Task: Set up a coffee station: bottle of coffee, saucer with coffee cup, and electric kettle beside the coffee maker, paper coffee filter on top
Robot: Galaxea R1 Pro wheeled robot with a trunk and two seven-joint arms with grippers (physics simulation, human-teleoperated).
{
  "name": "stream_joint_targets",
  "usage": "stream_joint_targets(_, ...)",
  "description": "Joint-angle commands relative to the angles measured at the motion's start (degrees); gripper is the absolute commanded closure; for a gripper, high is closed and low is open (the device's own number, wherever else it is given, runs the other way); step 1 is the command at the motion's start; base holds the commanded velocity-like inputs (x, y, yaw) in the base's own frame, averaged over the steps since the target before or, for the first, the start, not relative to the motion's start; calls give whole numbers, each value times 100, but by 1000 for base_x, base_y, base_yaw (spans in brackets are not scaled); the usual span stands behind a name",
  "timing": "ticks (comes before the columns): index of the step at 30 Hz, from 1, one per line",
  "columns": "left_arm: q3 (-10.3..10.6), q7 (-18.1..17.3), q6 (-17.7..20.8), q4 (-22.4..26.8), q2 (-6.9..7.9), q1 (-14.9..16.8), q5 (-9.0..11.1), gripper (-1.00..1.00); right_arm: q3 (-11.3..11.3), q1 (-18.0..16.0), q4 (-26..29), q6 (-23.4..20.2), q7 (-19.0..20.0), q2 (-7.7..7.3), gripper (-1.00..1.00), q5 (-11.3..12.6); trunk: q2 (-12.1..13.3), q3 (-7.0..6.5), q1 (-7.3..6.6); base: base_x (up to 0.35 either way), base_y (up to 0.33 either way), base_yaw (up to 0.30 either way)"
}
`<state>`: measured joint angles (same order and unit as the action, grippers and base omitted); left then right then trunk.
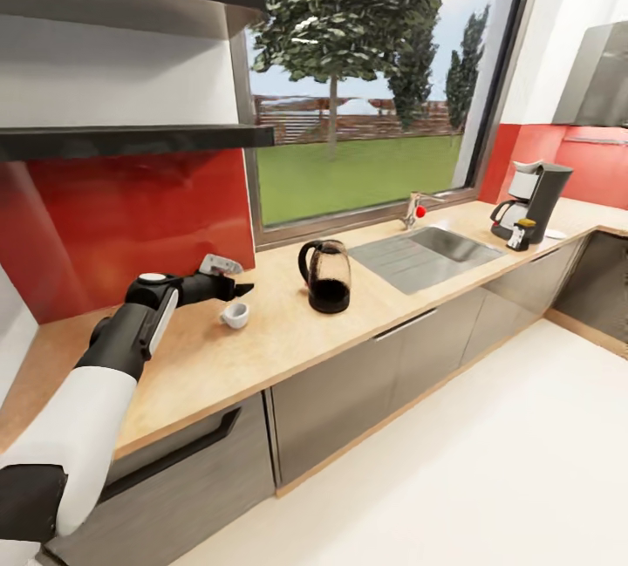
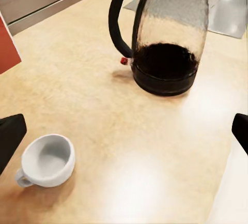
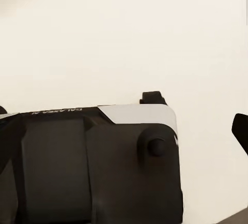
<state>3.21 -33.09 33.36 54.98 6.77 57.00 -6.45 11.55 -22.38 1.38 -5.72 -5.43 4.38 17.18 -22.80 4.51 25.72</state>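
Left gripper (image 1: 237, 289) jaws spread wide, empty, above the cup (image 2: 47, 160) on the countertop (image 1: 288, 330), kettle (image 2: 166, 38) nearby. Right gripper jaws: can't tell.

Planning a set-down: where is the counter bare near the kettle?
Bare: the beige countertop front strip before the small white cup and the clear glass kettle; also between the two. Crowded: far corner by the dark grey coffee maker.

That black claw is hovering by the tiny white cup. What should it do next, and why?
Probably drop a little and shift so its open fingers straddle the small white handled cup, then close. The left gripper hangs just above it, holding nothing, and the cup stands upright on the beige countertop.
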Motion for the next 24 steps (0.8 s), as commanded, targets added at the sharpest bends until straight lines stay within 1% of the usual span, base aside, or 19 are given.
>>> stream_joint_targets(1,3,-40,-16,8,3,5,-60,-100,49,-3,12,-34,-28,1,-100,49,-12,13,7,333,59,-155)
stream_joint_targets(6,-4,-39,-123,3,13,-11,-87,-100,49,-3,12,-34,-24,3,-100,49,-12,13,7,335,18,-48)
stream_joint_targets(7,-1,-39,-125,3,12,-36,-91,-100,49,-3,12,-34,-22,2,-100,49,-12,13,7,336,1,-4)
stream_joint_targets(8,7,-38,-132,3,6,-132,-97,-100,49,-3,12,-34,-20,2,-100,47,-12,13,7,331,0,-1)
stream_joint_targets(11,11,-34,-149,3,2,-224,-95,-100,53,-3,12,-34,-15,6,-100,42,-12,13,7,246,0,-1)
stream_joint_targets(12,12,-35,-283,1,1,-265,-78,-100,57,-3,12,-34,-12,9,-100,41,-12,13,7,59,0,0)
stream_joint_targets(13,13,-31,-564,-1,0,-409,-65,-100,55,-3,9,-34,-10,10,-100,40,-12,13,7,12,0,0)
stream_joint_targets(16,13,-31,-641,2,0,-524,-63,-100,52,-3,6,-34,-10,5,-100,40,-12,13,7,6,0,0)
stream_joint_targets(20,3,-30,-676,4,0,-584,-74,-100,50,3,6,-34,-18,2,-100,40,-12,13,7,12,0,0)
stream_joint_targets(24,0,-30,-680,4,-3,-591,-74,-100,49,5,10,-34,-19,1,-100,40,-12,13,7,172,0,0)
